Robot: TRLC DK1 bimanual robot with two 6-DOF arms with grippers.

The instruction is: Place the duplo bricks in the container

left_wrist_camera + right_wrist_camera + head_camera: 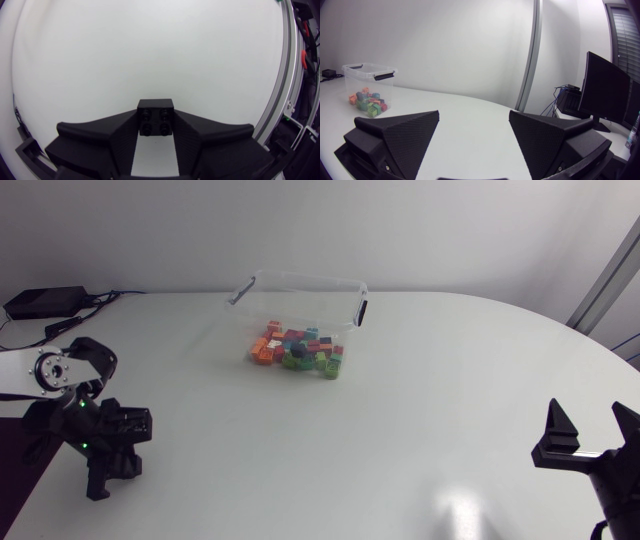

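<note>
Gripping a black brick from both sides, the left hand is clamped; the right hand gapes wide.

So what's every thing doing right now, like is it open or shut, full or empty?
left tool: shut on the black brick
black brick: gripped from two sides, studs showing
right tool: open, holding nothing
container: upright, no lid on it, partly filled
bricks: heaped inside the container
</note>
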